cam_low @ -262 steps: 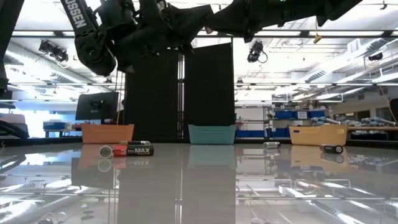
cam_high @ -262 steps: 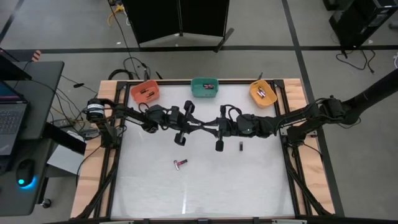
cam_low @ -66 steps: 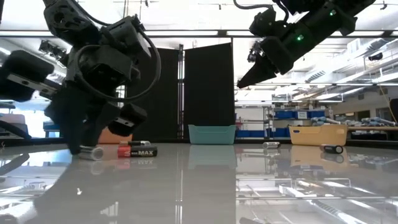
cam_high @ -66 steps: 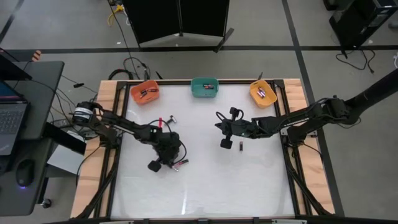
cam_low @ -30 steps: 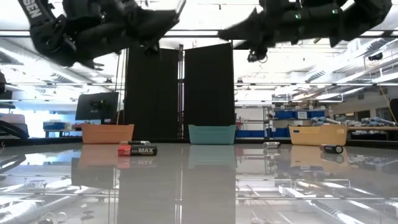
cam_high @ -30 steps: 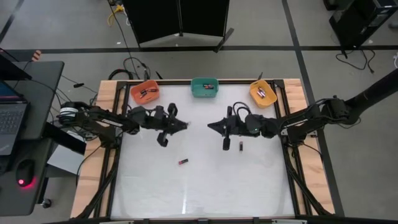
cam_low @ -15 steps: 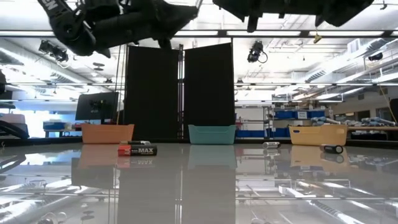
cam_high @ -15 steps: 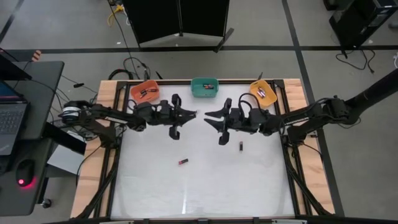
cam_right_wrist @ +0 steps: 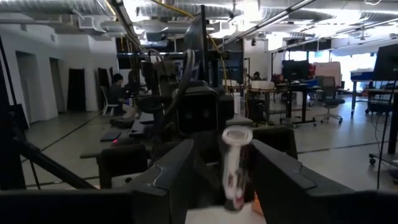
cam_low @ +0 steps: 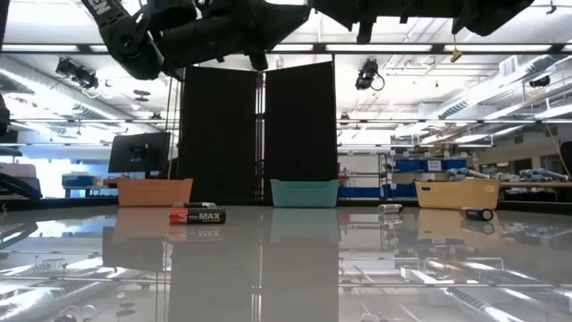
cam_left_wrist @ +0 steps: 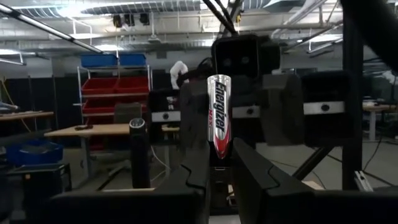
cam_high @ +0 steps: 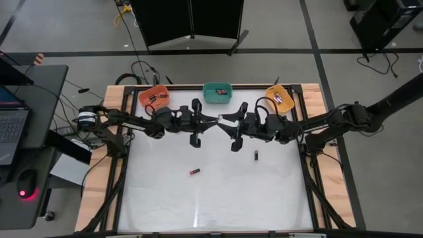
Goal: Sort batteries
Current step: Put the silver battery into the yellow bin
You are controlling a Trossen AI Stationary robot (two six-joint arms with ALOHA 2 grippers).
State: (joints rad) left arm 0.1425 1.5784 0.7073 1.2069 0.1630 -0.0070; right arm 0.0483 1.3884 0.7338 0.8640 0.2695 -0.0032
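Nearest battery: a red and black battery (cam_low: 197, 216) lies on its side on the bare middle of the counter (cam_high: 218, 198), well apart from both arms; in the high view it is the small red mark (cam_high: 194, 172) toward the front.
Second loose battery: a small dark battery (cam_high: 256, 156) lies on the counter just in front of the right arm, touching nothing.
Left tool: the left tool (cam_high: 210, 121) hangs above the counter near its back middle, fingers (cam_left_wrist: 186, 180) pinching the lower end of a silver battery (cam_left_wrist: 219, 115) that stands upright between them.
Right tool: the right tool (cam_high: 225, 119) faces the left one tip to tip; its fingers (cam_right_wrist: 180, 165) stand spread on either side of the same silver battery (cam_right_wrist: 234, 167), with gaps showing, so it looks held by the left tool alone.
Step, as I judge it: a hand-over between the two tools, or one just released; which way it goes I cannot tell.
Handling: light, stiff, smooth and round, so it can slip or swivel; take it across the middle of the barrel, not by the end.
Bins: an orange bin (cam_high: 154, 98), a teal bin (cam_high: 217, 92) and a yellow bin (cam_high: 279, 98) line the far edge, each with something small inside.
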